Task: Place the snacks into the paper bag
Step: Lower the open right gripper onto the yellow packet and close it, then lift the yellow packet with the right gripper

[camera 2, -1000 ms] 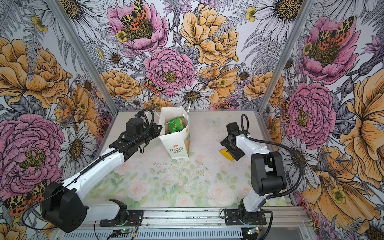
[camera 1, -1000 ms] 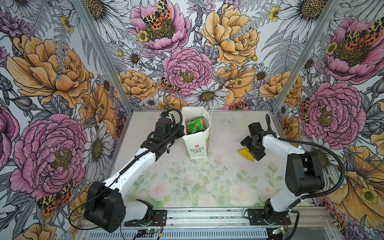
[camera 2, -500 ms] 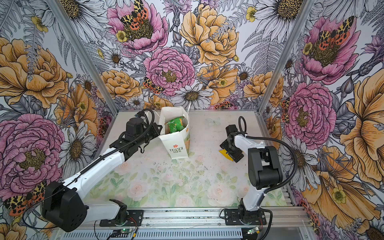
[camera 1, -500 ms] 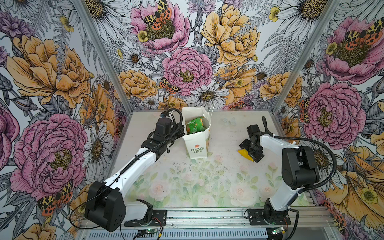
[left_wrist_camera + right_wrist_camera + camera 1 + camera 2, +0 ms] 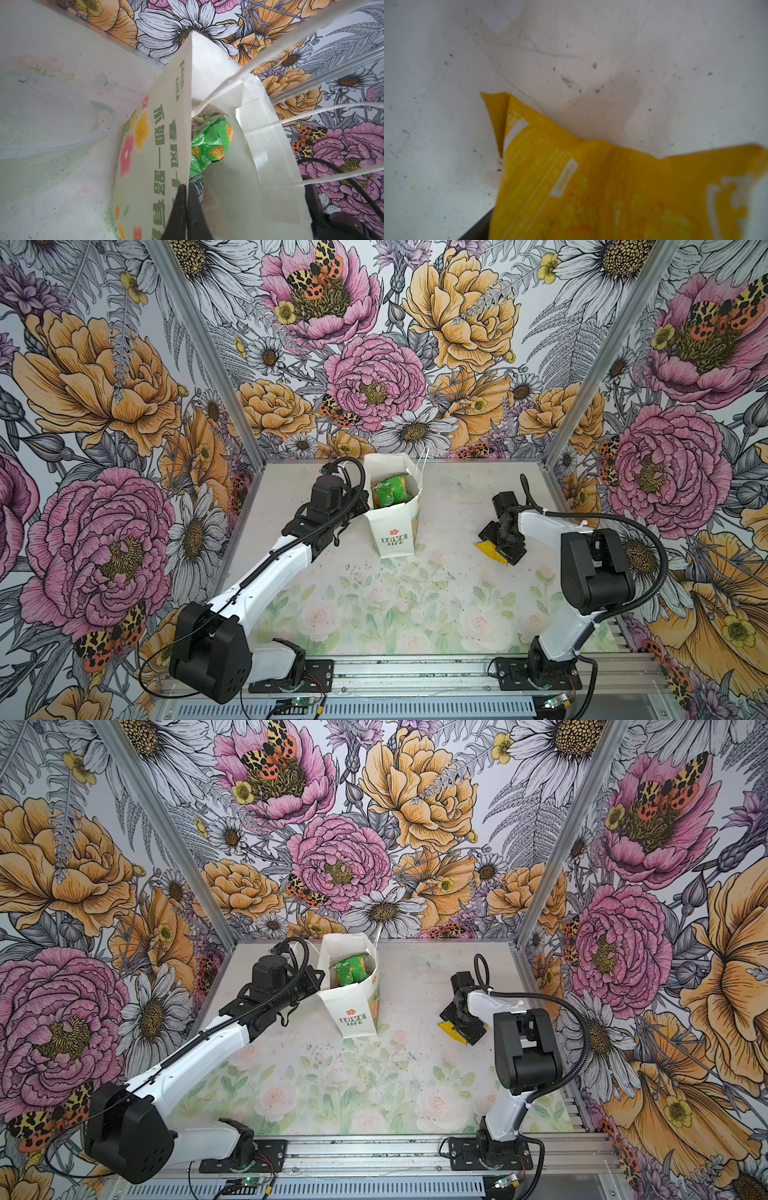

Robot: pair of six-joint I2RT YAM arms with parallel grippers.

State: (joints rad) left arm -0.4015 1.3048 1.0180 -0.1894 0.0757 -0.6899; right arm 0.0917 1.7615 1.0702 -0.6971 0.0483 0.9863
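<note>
Left wrist view showed the left gripper [image 5: 185, 187] pinching the paper bag [image 5: 166, 128] at its rim, seemingly to hold its mouth open near the table's [image 5: 374, 614] far edge. The right gripper [image 5: 505, 541] straddled the yellow packet [image 5: 591, 187] near the right edge, its grip unclear.

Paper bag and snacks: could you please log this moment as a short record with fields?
bag: upright on the table, mouth open
in bag: green packet on top; others beneath mostly hidden
left hand: shut on the bag's wall at the rim
yellow packet: right of the bag, apart from it
right hand: down over the yellow packet; grip unclear
left to do: yellow packet not yet in the bag
</note>
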